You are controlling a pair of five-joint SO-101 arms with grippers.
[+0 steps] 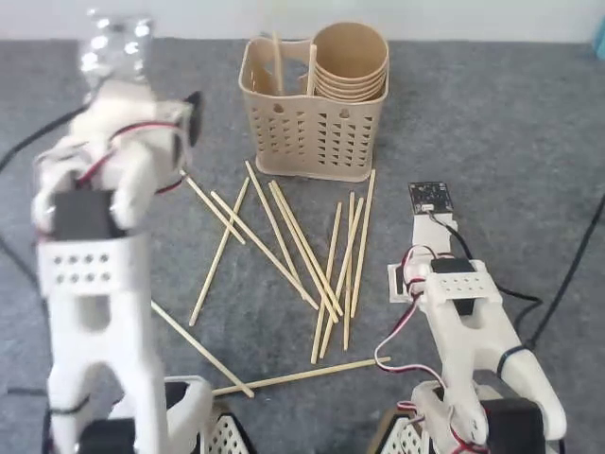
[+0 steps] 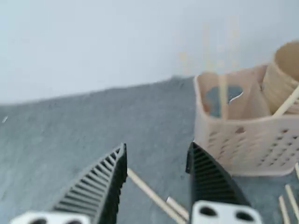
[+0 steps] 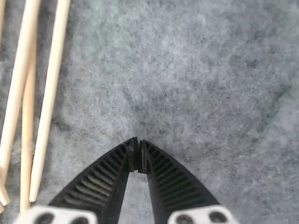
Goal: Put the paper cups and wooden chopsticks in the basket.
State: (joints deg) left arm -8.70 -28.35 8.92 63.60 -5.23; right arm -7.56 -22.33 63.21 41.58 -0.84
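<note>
Two grippers, both empty. Left gripper (image 2: pixel 157 156) hangs with its jaws partly open, a wooden chopstick (image 2: pixel 149 191) lying on the grey carpet (image 2: pixel 70 135) below the gap. The basket (image 2: pixel 243 140) stands just beyond, paper cups (image 1: pixel 350 59) stacked inside. Right gripper (image 3: pixel 138 154) has its jaws pressed together over carpet, loose chopsticks (image 3: pixel 46 102) just beside.

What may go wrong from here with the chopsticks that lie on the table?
1. The loose chopsticks lie crossed; lifting one may drag its neighbours.
2. The open left gripper hangs near the basket; it may bump it.
3. The right gripper, shut beside chopsticks, may push them away if lowered like this.
</note>
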